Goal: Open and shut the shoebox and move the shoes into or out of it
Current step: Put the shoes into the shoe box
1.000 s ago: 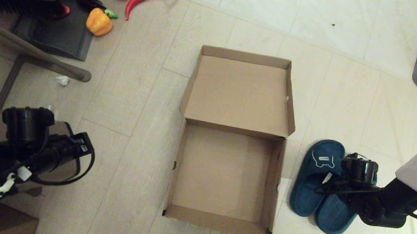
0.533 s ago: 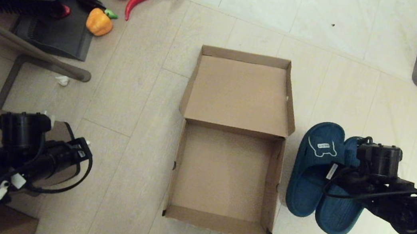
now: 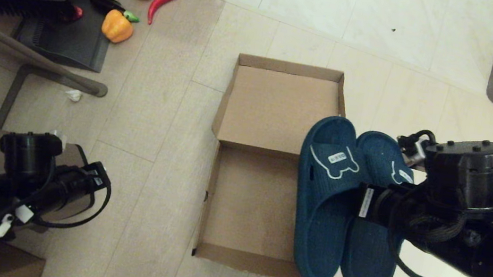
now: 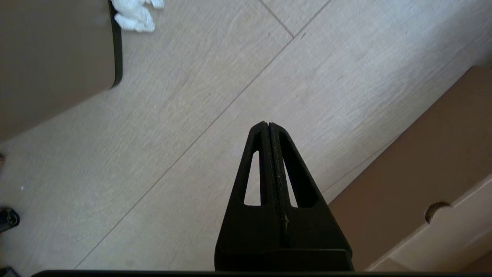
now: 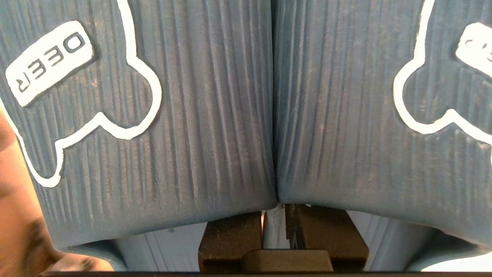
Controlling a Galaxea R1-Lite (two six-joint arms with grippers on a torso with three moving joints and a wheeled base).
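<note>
Tiled floor (image 3: 290,25), open shoebox (image 3: 261,207) — shoes (image 3: 338,203) clamped, wrist-only.

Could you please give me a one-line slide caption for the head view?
Right gripper carries the teal slippers over the open shoebox; left gripper is parked at the left.

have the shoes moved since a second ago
Yes. The shoes, held by the right gripper, have been lifted off the floor and shifted left, now overlapping the shoebox right wall.

R gripper (image 3: 363,206) holds shoes (image 3: 342,203) over open shoebox (image 3: 267,160) right edge – L arm parked
</note>
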